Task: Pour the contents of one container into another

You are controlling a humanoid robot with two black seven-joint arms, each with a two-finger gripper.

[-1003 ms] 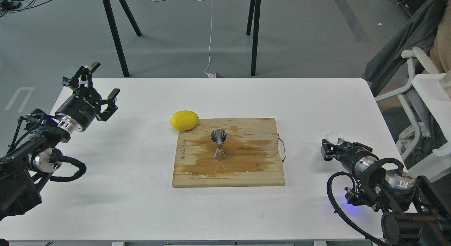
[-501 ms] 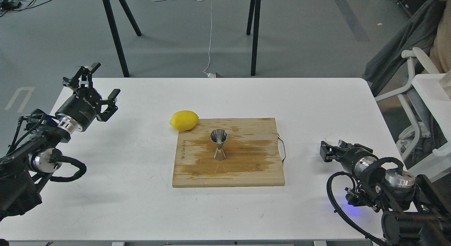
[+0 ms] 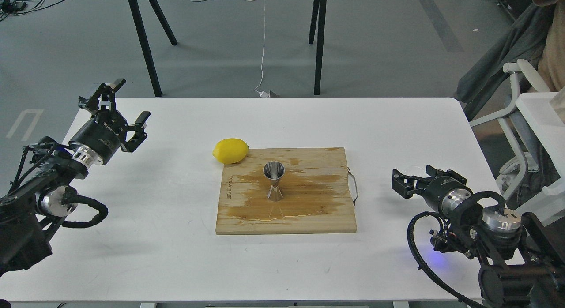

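Note:
The steel hourglass jigger (image 3: 274, 181) stands upright in the middle of a wet wooden cutting board (image 3: 309, 211). At the table's right side my right gripper (image 3: 415, 178) points left toward the board. The small clear glass cup (image 3: 414, 171) shows only faintly between its two fingers, which have opened; I cannot see any contents. My left gripper (image 3: 126, 104) hangs open and empty above the table's far left, well away from the board.
A yellow lemon (image 3: 230, 150) lies against the board's far left corner. A brown liquid stain spreads over the board around the jigger. A white chair (image 3: 521, 100) stands just past the table's right edge. Black table legs stand behind.
My right gripper has turned at the wrist and shifted slightly left and toward the board, leaving the glass cup on the table. The left arm, jigger and lemon have not moved.

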